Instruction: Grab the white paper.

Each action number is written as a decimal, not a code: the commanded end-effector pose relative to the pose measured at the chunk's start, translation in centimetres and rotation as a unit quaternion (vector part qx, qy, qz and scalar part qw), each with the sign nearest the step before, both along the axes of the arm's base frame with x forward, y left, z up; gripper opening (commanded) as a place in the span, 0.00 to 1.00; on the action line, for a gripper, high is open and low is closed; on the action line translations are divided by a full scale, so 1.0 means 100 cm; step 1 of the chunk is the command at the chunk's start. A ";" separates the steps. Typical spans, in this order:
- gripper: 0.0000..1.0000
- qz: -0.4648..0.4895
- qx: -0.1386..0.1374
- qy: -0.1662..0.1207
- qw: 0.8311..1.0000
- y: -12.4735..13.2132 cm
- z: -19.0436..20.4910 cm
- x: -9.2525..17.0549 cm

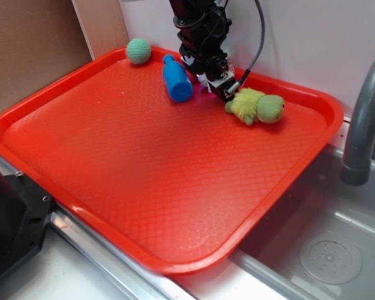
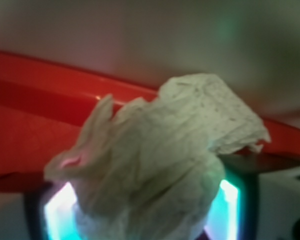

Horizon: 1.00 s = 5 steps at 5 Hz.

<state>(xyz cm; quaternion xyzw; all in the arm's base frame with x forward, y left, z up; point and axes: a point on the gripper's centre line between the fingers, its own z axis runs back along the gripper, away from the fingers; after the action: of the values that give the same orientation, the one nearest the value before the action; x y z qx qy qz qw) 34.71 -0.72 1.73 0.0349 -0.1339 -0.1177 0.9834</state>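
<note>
The gripper (image 1: 214, 84) sits at the far rim of the red tray (image 1: 144, 175), its 2 fingers (image 2: 57, 210) closed around the white paper (image 2: 160, 165) — the crumpled wad fills the wrist view. Just beside it on the tray lie a blue bottle (image 1: 177, 79) and a green plush toy (image 1: 257, 105).

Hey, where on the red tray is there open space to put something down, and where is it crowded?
The whole middle and near half of the red tray is bare, up to its front rim beside the sink. The back edge is crowded: the green ball, blue bottle, claw around the white paper, and green plush toy.
</note>
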 end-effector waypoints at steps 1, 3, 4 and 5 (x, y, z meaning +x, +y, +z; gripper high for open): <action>0.00 -0.015 -0.010 -0.029 0.999 -0.004 0.019 -0.013; 0.00 -0.005 -0.020 -0.025 0.999 -0.001 0.026 -0.023; 0.00 -0.014 -0.046 0.027 0.998 -0.001 0.056 -0.040; 0.00 0.028 -0.069 0.038 0.997 -0.006 0.106 -0.089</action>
<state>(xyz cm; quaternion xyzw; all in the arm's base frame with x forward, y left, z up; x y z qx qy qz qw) 25.18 -1.51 11.29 -0.0347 -0.0846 -0.0919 0.9916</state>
